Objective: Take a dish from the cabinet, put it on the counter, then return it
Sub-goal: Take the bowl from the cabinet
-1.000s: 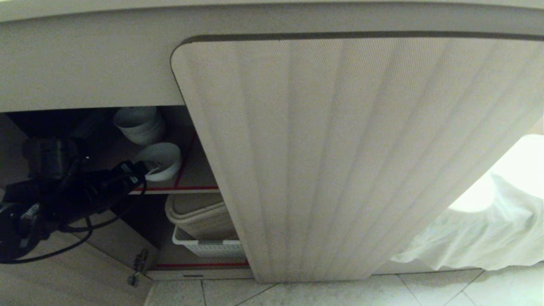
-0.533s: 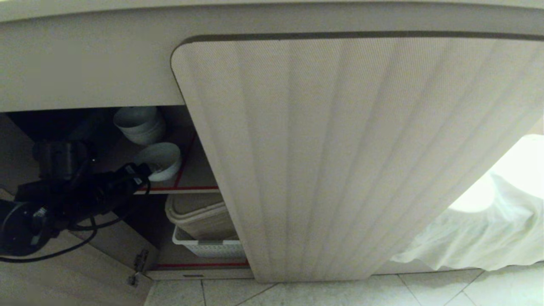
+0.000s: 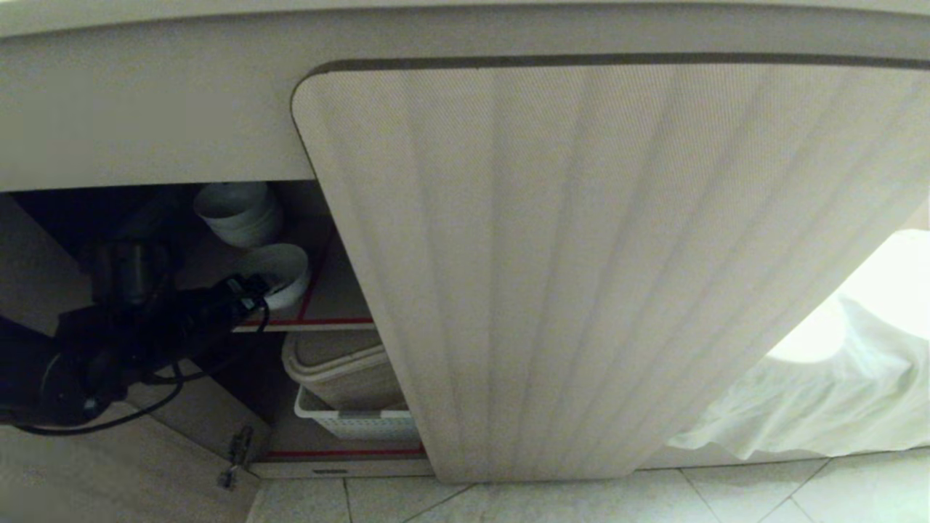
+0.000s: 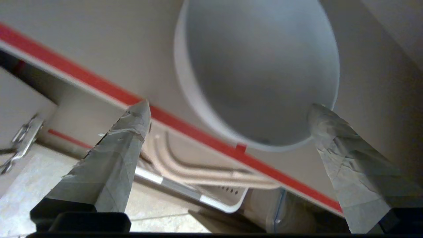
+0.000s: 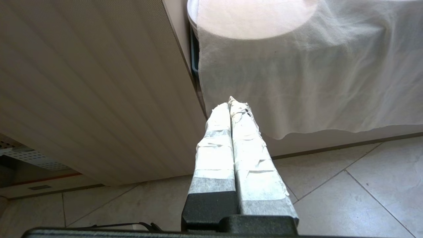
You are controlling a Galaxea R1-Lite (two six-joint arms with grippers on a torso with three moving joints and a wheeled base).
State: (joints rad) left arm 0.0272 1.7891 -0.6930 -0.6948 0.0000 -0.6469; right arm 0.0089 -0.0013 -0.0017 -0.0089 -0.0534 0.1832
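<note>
- The left gripper [image 3: 251, 290] is inside the cabinet [image 3: 145, 123], at the front of the upper shelf [image 3: 320, 321] with the red edge.
- Its jaws stand wide apart; in the left wrist view the two taped fingers [image 4: 112, 158] are on both sides of the dish [image 4: 261, 76] but do not touch it, so nothing is gripped.
- The dish is a plain white deep bowl and stands upright on the upper shelf, near the red front edge, approx. in the middle btw. the fingertips.
- Behind it, deeper on the same shelf, is a stack of white bowls [image 3: 238, 211], apart from the dish.
- On the lower shelf is a white basket [image 3: 356, 421] with beige trays [image 3: 341, 370] in it.
- The left door [image 3: 109, 465] is swung open, hinge [image 3: 234, 457] visible; the right fluted door [image 3: 581, 269] covers the rest of the cabinet.
- The right gripper [image 5: 233, 104] is parked low beside the fluted door, over the tile floor [image 5: 330, 198], jaws pressed together, empty.
- A white cloth [image 5: 314, 72] hangs just behind it.
</note>
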